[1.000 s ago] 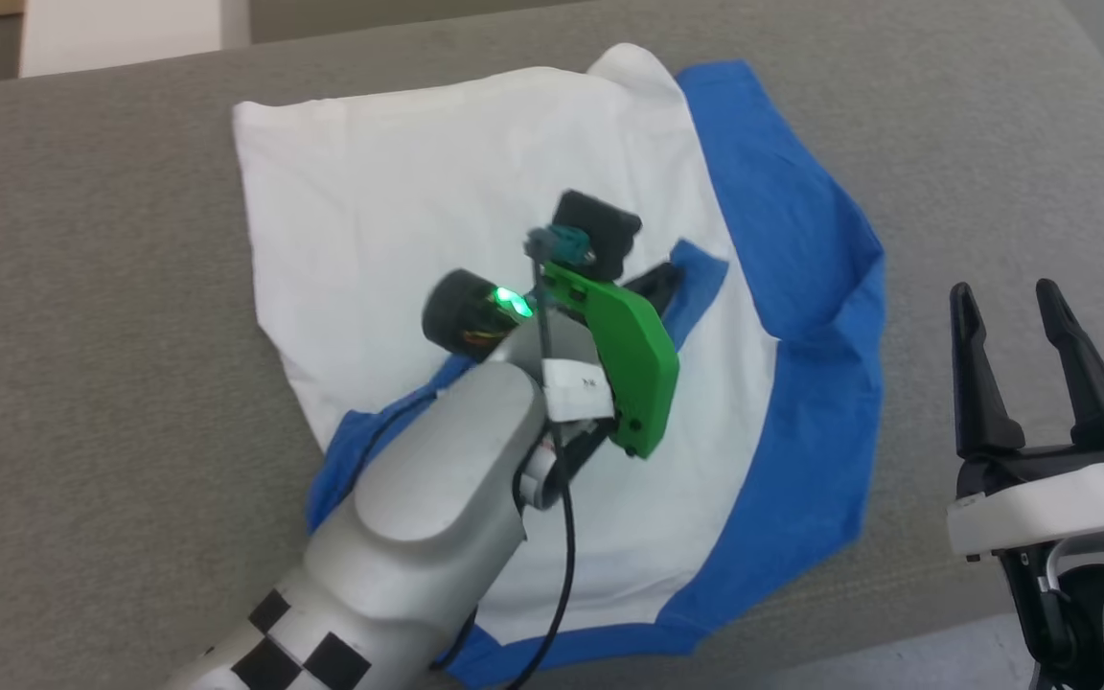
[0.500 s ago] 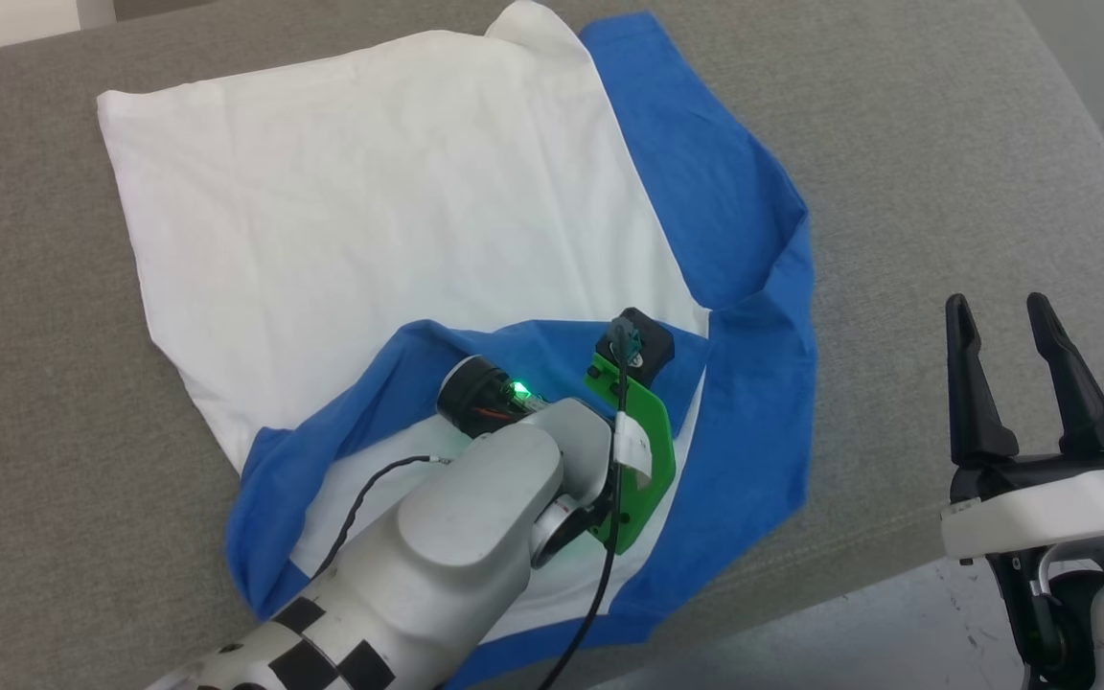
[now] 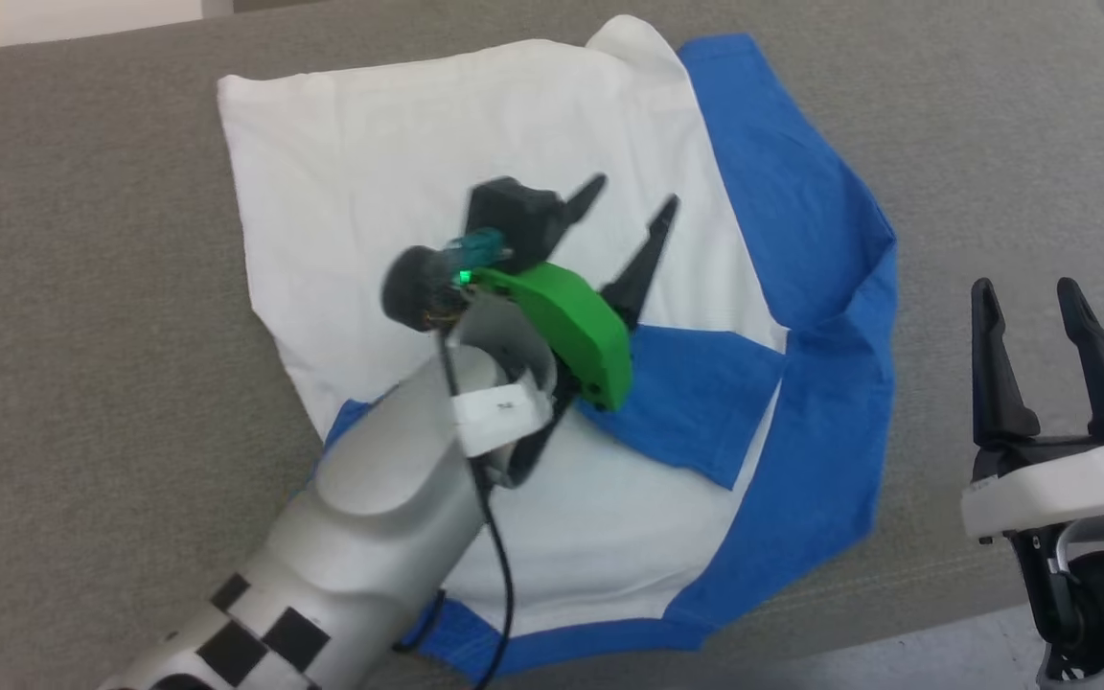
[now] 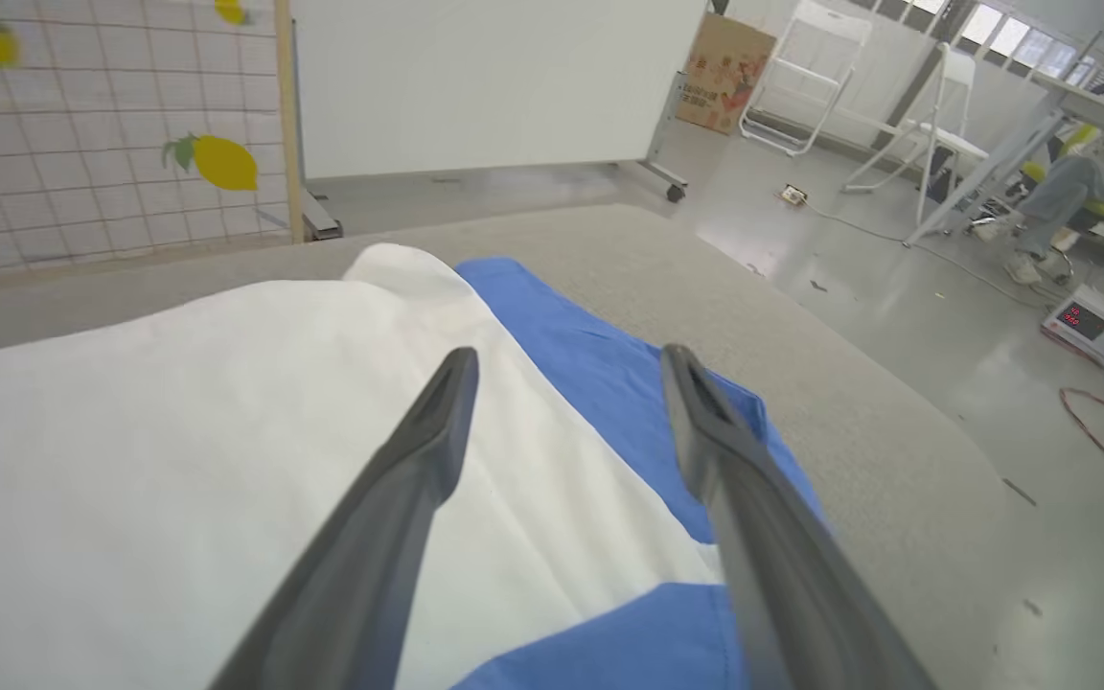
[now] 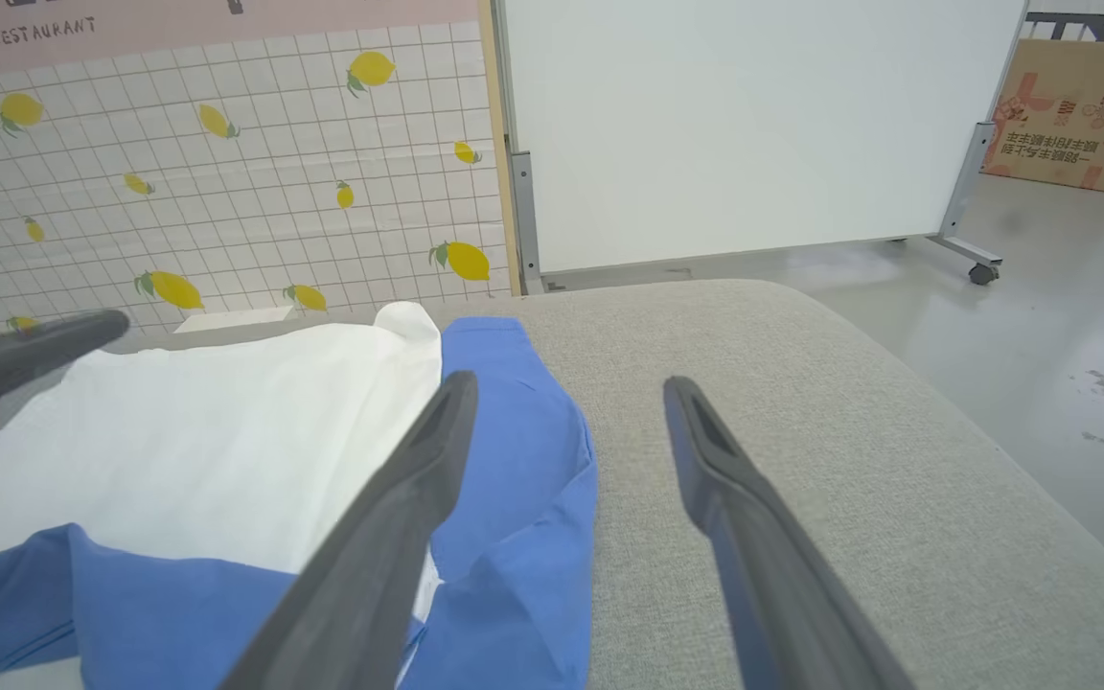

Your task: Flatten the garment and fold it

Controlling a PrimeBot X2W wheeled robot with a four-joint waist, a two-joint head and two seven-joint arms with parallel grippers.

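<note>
Garment [image 3: 399, 144] lies spread on the grey cushion [image 3: 82, 335], long axis running away from me, one blue sleeve [image 3: 696, 393] folded across the white body. My left gripper [image 3: 635, 192] hovers just past that sleeve, fingers apart, empty. Right gripper [image 3: 1025, 286], fingers also apart, sits just off the blue right edge [image 3: 820, 220], so I reckon it's the nearer arm for that side.

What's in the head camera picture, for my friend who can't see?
A white T-shirt with blue sleeves lies spread on a grey cushioned surface. The robot's left gripper hovers open above its middle; the right gripper stands open beside it.
</note>
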